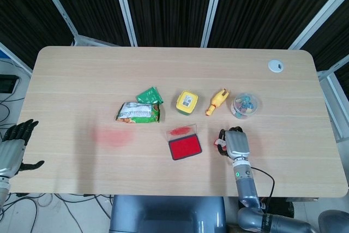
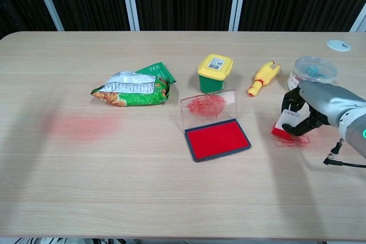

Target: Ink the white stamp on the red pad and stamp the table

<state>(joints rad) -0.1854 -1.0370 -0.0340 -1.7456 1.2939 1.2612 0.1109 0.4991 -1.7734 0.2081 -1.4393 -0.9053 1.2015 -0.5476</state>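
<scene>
Holding the white stamp [image 2: 284, 123] in my right hand [image 2: 311, 107], fingers wrapped round it, red face down on the table [image 2: 171, 187] at the edge of a red scribble mark [image 2: 293, 140]. Red pad [image 2: 217, 139] lies open well to that hand's left, lid up behind it. Left hand [image 1: 13, 148] hangs off the table's far left edge, fingers apart, holding nothing, so the right does the work. I'd judge any re-inking means a sideways carry left.

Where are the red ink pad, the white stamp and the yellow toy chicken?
red ink pad [image 2: 218, 139], chest view, middle of red surface
white stamp [image 2: 286, 122], chest view, white side
yellow toy chicken [image 2: 263, 76], chest view, body
</scene>
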